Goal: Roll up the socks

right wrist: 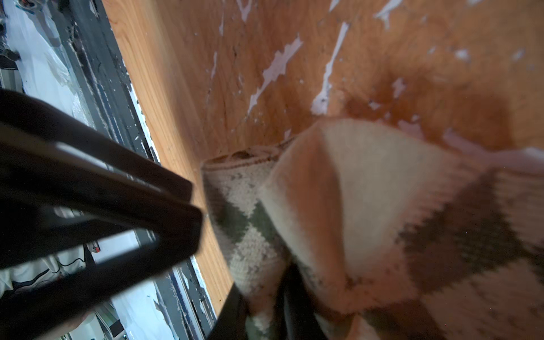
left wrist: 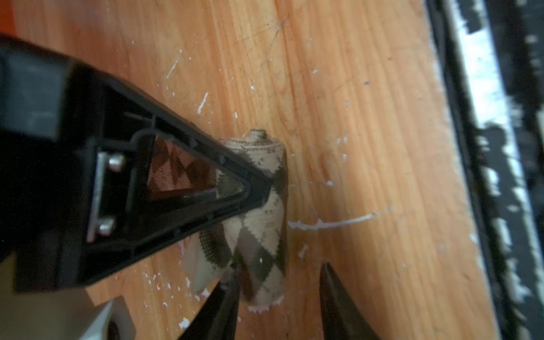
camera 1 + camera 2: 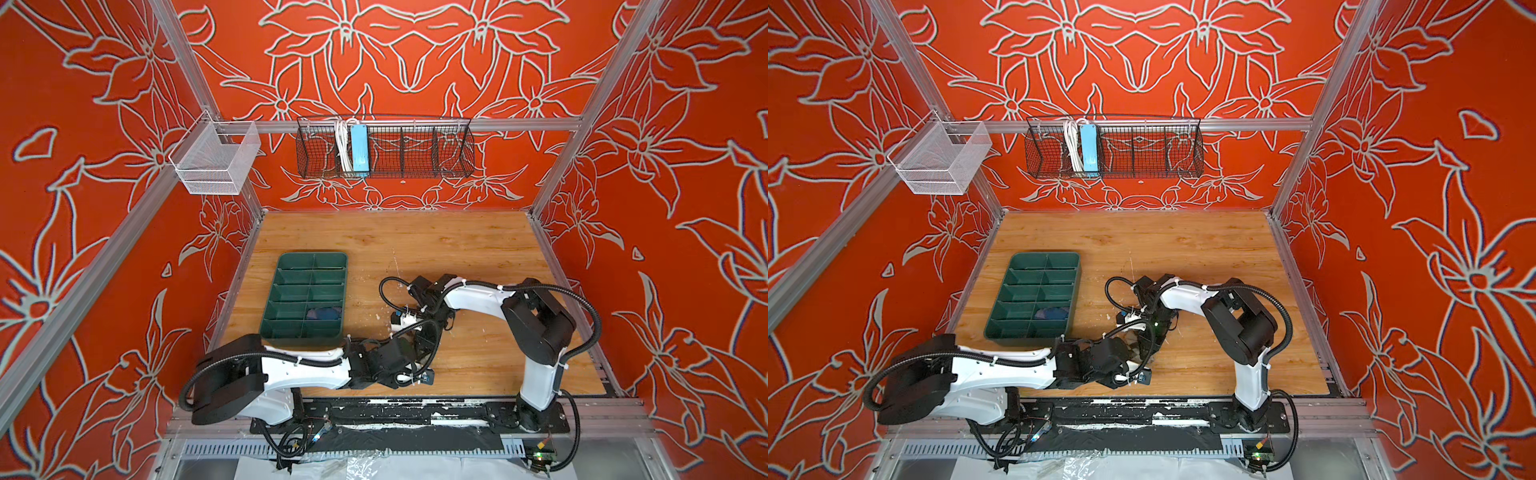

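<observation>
— Left gripper (image 2: 278,269): can you make it out from above?

— Barely. Farthest left I see the green tray (image 3: 299,340), hard plastic with ten compartments. The purple sock (image 3: 324,312) is a soft dark lump in its right column, second row from the near end. Next comes the wrist, which hides the fingers in both top views.

— On its wrist camera I get only two black fingertips, cut off by the frame. They stand partly apart across one end of the argyle sock (image 2: 259,223). One tip touches the knit and the other is clear of it.

— And the sock itself?

— It's a loose, partly rolled beige-and-dark-green bundle lying on the scuffed wooden table (image 3: 415,241), toward its front edge, between the two arms.

— Right gripper (image 1: 265,282)?

— Narrow, with a fold of knit between its fingers. A loose, blurred flap covers much of that view, so I cannot tell how firmly it bites.
</observation>
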Available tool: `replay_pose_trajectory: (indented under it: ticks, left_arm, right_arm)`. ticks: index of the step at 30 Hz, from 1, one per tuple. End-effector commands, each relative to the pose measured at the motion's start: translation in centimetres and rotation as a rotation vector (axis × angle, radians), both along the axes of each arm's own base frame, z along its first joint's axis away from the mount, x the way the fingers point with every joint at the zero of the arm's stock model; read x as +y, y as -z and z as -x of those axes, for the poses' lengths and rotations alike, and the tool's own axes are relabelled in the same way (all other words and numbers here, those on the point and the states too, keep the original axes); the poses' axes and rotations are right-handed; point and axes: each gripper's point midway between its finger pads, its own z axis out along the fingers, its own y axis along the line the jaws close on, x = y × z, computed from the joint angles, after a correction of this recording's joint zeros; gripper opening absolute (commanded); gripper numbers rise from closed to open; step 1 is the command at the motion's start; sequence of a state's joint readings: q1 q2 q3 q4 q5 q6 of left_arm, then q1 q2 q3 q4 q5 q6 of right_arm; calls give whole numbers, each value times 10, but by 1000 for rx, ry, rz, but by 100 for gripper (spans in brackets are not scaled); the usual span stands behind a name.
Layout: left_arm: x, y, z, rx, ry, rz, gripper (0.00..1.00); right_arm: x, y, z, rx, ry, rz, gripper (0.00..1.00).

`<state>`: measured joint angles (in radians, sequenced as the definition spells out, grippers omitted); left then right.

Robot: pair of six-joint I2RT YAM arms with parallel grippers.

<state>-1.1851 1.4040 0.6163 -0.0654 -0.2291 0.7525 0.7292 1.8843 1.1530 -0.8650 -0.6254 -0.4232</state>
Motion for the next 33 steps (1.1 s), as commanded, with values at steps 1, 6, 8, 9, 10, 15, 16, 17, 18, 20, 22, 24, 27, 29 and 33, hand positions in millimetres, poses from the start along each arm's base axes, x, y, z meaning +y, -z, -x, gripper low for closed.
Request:
replay_pose_trajectory:
  ticks: [1,6,8,9,10,15,16,17,18,20,22,24,27,29,33]
  left_arm:
    - [-15,-10,-19,-65,-89,82,43]
    - [-11,15,-21,-37,-118,12,31]
    - [-8,24,-21,-24,-136,-29,24]
    - [-7,26,-21,-14,-144,-54,20]
    - [-5,29,-21,-4,-151,-76,17]
    - [-1,30,-17,63,-182,-149,6]
    - [0,31,-14,82,-180,-158,6]
    - [0,32,-14,86,-183,-163,6]
    - [1,33,-14,89,-185,-169,6]
    - [2,34,-14,99,-185,-182,6]
    - [0,35,-9,131,-166,-196,6]
    - [-2,34,-2,185,-140,-215,6]
    - [-7,28,10,323,-110,-237,6]
    - [-9,21,19,470,-106,-239,9]
    - [-11,12,20,687,-139,-251,11]
  right_arm:
    - [-7,18,-6,-29,-28,37,21]
    - [-7,12,-9,-47,-22,25,23]
    - [-6,7,-11,-65,-16,10,25]
    - [-5,2,-13,-85,-12,-3,26]
    - [-4,-2,-15,-107,-7,-17,27]
    - [-6,-31,-33,-292,72,-93,37]
    - [-8,-37,-38,-334,104,-105,40]
    - [-10,-45,-43,-372,140,-121,41]
    - [-13,-52,-48,-401,173,-134,41]
    - [-24,-67,-59,-475,258,-151,45]
    - [-41,-80,-76,-568,376,-132,49]
    - [-69,-94,-98,-679,532,-82,55]
    - [-113,-125,-121,-828,753,-45,57]
    - [-138,-154,-127,-949,857,-55,58]
    - [-135,-206,-107,-1114,784,-258,59]
